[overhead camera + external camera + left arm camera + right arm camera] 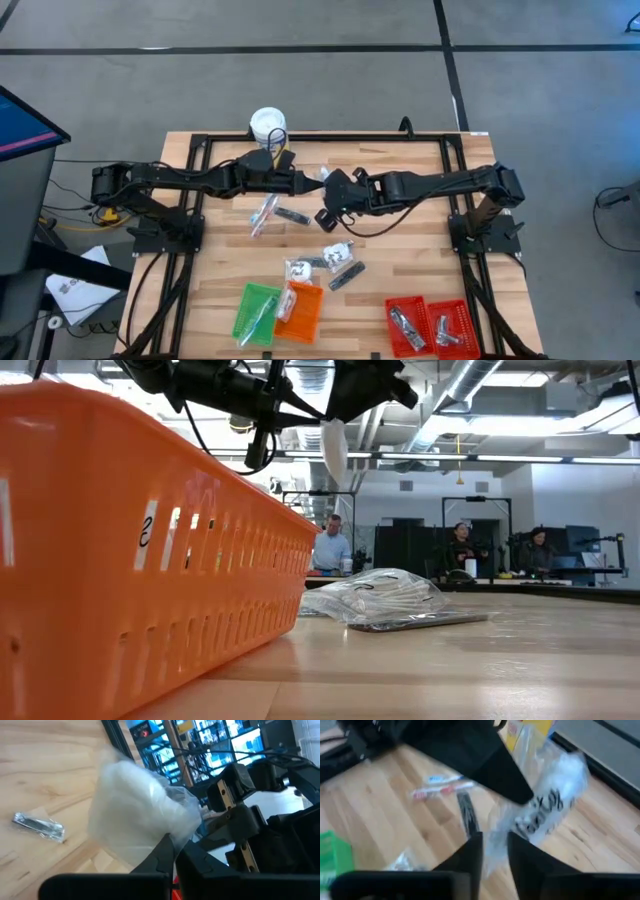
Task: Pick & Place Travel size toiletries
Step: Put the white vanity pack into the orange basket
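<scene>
Counter (400,300): pale wood slats inside a black frame, both my arms reaching in to meet over its middle.
Trays: green tray (255,312) and orange tray (301,310) side by side at the near edge; two red trays (430,325) further along it hold silvery pieces.
White-lidded tub (268,124): at the far edge, behind my left arm.
Left gripper (312,179): fingers (162,852) clenched on a white crinkly packet (140,810), lifted clear of the counter.
Right gripper (330,190): just beside the left; its fingers (470,852) are slightly apart and opening at the same packet's clear edge, though I cannot tell if they grip.
Loose toiletries: pink-and-blue sticks (264,213) and a dark tube (292,215) under my left arm; more packets (338,251) between packet and trays.
</scene>
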`<state>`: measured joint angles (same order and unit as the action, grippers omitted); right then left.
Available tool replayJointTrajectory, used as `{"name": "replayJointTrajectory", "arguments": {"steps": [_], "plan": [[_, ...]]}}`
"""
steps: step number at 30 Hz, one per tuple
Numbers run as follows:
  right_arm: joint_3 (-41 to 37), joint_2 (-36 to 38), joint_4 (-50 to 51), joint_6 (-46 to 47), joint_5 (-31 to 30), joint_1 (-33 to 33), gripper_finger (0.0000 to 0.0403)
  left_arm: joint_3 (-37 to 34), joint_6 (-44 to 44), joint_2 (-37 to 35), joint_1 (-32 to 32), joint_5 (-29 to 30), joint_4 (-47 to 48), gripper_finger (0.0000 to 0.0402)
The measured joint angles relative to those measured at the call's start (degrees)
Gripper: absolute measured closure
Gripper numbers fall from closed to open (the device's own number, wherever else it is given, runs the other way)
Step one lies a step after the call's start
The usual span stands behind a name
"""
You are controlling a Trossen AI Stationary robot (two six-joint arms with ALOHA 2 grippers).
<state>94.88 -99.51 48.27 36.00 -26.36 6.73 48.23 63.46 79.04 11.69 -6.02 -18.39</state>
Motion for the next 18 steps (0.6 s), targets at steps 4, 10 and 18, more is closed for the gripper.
{"name": "replayJointTrajectory", "arguments": {"steps": [4,10,18], "plan": [[1.61,1.28,0.65,-2.93,0.14,1.25,0.0249,0.0,0.0,-0.04,0.41,-1.39,-0.01,0.0401],[4.09,4.61,1.91,-9.12,-0.29,3.48,0.0171,0.0,-0.75,-0.15,1.04,-5.02,-0.05,0.0401],[4.52,10.95,1.46,-10.77,-0.48,5.61,0.0143,0.0,-1.94,-0.19,0.9,-20.45,-0.17,0.0401]]}}
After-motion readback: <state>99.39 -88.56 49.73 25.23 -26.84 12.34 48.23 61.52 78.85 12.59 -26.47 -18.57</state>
